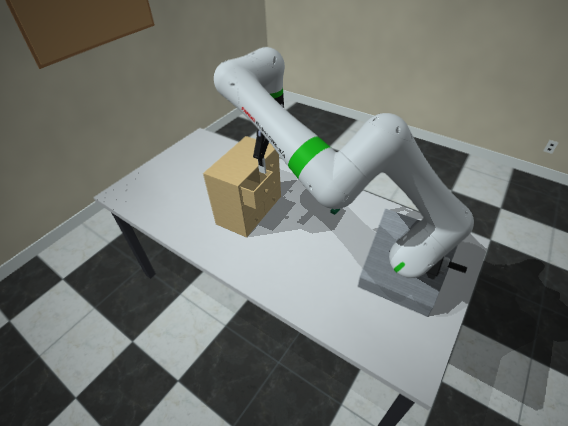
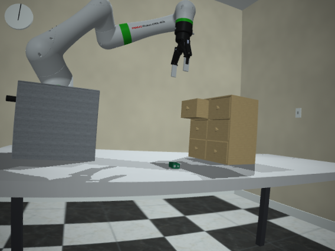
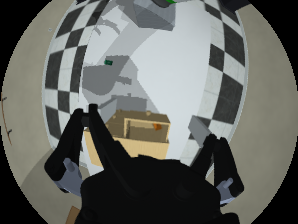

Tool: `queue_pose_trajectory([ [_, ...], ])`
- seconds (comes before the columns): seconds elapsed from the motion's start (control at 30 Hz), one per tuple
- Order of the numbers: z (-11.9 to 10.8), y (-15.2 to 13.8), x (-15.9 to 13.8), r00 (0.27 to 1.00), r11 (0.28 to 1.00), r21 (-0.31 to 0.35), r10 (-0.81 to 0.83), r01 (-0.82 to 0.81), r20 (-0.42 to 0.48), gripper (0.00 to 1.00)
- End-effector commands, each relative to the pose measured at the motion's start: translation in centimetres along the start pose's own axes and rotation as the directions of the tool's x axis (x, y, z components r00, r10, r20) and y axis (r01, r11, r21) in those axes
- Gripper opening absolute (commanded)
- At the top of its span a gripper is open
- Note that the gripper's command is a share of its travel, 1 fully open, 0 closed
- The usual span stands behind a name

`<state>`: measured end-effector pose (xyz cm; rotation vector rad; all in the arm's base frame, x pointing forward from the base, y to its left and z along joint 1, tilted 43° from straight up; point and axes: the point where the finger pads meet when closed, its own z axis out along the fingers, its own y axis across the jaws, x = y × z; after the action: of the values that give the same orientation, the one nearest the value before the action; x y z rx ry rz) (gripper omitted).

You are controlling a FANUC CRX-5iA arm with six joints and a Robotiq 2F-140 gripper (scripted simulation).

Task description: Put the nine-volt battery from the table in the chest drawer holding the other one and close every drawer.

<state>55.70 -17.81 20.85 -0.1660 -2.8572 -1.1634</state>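
Observation:
The small wooden chest (image 2: pixel 223 129) stands on the table, with six drawers in two columns. Its top left drawer (image 2: pixel 194 108) is pulled partly out; the others are in. In the wrist view the open drawer (image 3: pixel 141 127) shows a small orange thing (image 3: pixel 158 125) inside. The green nine-volt battery (image 2: pixel 174 165) lies on the table in front of the chest; it also shows in the wrist view (image 3: pixel 108 63) and in the top view (image 1: pixel 336 211). My gripper (image 2: pixel 180 69) is open and empty, high above the open drawer, pointing down.
The arm's grey base block (image 2: pixel 54 122) stands at the other end of the table (image 1: pixel 280 235). The arm (image 1: pixel 320 155) reaches over the table towards the chest (image 1: pixel 239 183).

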Motion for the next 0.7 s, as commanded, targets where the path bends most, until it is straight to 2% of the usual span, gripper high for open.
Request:
queue_pose_trajectory([
  [0.0,2.3,0.2,-2.4,0.996,0.996,-0.012,0.084,-0.085,-0.027,1.0],
  [0.13,4.5,0.4,-4.9,0.984,0.986,-0.022,0.167,-0.168,-0.056,1.0],
  [0.2,4.5,0.4,-4.9,0.984,0.986,-0.022,0.167,-0.168,-0.056,1.0],
  [0.37,6.4,0.6,-6.9,0.969,0.971,-0.028,0.233,-0.236,-0.08,1.0],
  [0.67,7.0,0.6,-7.4,0.964,0.967,-0.029,0.251,-0.255,-0.087,1.0],
])
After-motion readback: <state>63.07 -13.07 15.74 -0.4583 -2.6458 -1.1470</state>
